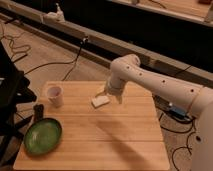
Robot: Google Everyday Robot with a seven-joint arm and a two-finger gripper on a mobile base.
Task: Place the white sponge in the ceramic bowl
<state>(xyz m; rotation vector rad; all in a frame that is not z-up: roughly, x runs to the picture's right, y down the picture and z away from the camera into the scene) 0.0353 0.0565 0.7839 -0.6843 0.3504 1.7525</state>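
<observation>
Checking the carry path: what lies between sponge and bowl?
Bare table up to the bowl in the camera view; cup stands aside. Claw is not yet at the sponge.

Glossy ceramic bowl (43,136), wood table (115,135), end effector (112,94) by white sponge (100,101)

This looks like a robotics lab or test bay. A bare wooden table (125,145) stands on a hard floor, with loose cables (55,64) trailing at 10 o'clock. A long rail (75,32) runs from 11 to 2 o'clock, and a black equipment frame (12,95) stands at 9. The white robot arm (160,87) reaches in from 3 o'clock, its gripper (111,92) over the table's far part near 12 o'clock.
</observation>
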